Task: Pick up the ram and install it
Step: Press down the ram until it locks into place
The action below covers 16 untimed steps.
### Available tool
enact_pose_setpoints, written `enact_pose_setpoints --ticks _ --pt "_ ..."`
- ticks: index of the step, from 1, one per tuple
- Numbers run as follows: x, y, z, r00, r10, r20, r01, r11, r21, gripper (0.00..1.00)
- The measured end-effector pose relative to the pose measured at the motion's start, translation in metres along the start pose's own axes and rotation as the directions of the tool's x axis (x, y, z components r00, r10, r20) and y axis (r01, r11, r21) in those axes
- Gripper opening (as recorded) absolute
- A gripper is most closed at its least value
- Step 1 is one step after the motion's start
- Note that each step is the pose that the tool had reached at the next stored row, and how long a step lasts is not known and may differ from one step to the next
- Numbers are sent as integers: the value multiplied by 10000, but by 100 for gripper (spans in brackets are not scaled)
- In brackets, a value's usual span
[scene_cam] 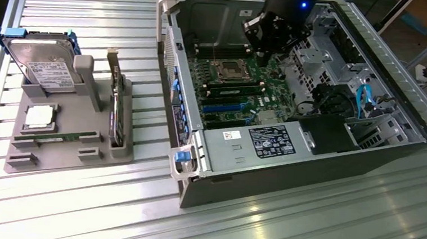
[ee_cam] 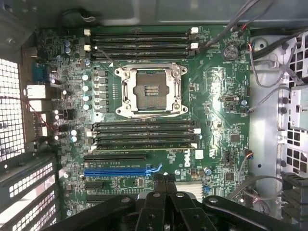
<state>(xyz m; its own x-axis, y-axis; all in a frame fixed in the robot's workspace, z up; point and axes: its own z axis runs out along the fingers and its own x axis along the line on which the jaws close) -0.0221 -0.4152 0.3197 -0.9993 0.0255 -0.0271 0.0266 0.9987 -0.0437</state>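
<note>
One ram (scene_cam: 52, 137), a thin green stick, lies flat in the rear ram slot of the grey holder tray (scene_cam: 68, 157) at the exterior view's left. A second ram (scene_cam: 235, 89) of the same kind stands in a memory slot on the motherboard, beside the CPU socket (scene_cam: 227, 68). In the wrist view this ram (ee_cam: 144, 143) sits in the slot bank nearest the gripper. My gripper (scene_cam: 267, 55) hangs inside the open computer case above the motherboard. Its black fingers (ee_cam: 159, 185) are pressed together, so the gripper (ee_cam: 164, 180) is shut with nothing between them.
The tray also holds a silver hard drive with blue clips (scene_cam: 41, 62), an upright expansion card (scene_cam: 114, 90) and a CPU (scene_cam: 39, 116). The case walls (scene_cam: 168, 65), cables (scene_cam: 361, 99) and a drive cage (scene_cam: 378, 128) surround the motherboard. Another bank of memory slots (ee_cam: 139, 41) lies beyond the socket (ee_cam: 151, 91).
</note>
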Motion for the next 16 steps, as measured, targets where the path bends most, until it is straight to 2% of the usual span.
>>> enact_pose_setpoints --ticks 7,9,10,16 --pt "0 0 0 9999 -113 6 113 9999 -6 11" --pt "1 -1 0 9999 -113 5 113 9999 -76 11" --pt "0 0 -1 9999 -113 2 113 9998 -154 11" --pt "0 0 0 9999 -114 3 114 9998 -164 11"
